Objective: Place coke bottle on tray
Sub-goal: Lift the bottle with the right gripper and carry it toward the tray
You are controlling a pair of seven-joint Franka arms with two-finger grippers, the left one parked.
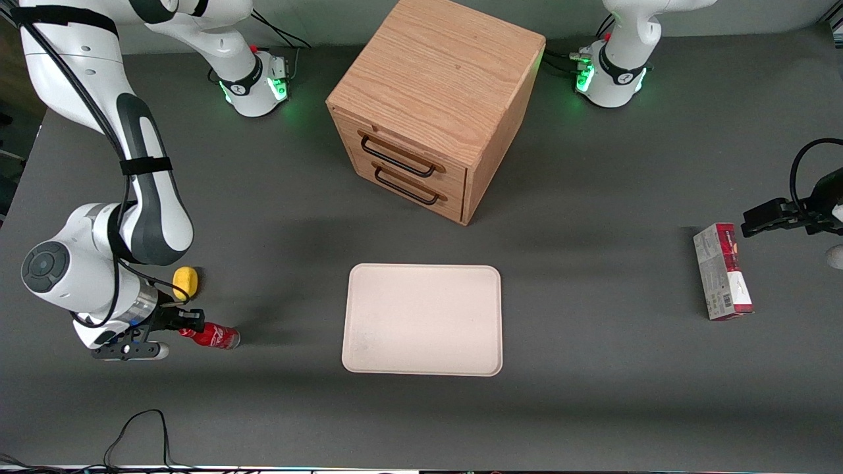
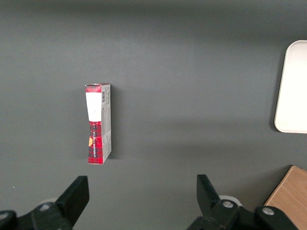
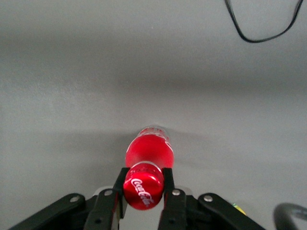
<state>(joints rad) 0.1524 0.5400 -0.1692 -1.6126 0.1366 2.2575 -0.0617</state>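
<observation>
Only the right wrist view shows the gripper [image 3: 144,184] pinching the coke bottle [image 3: 147,163] (cap end) between its fingers.

Coke bottle [image 3: 148,152] red, white script; tray [image 1: 422,320] cream-beige; tool [image 3: 143,193] black.

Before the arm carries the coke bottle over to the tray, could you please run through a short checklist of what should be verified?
1. Grip: the gripper is closed on the coke bottle at its cap end, one finger on each side: ok.
2. Bottle lifted off the table: cannot tell.
3. Tray bare, with room for the bottle: ok.
4. Path from the bottle toward the tray: nothing lies on the table between them: ok.
5. The yellow lemon-shaped thing close beside the gripper, farther from the front camera; clearance when lifting: cannot tell.
6. The cabinet stands off the path: ok.
</observation>
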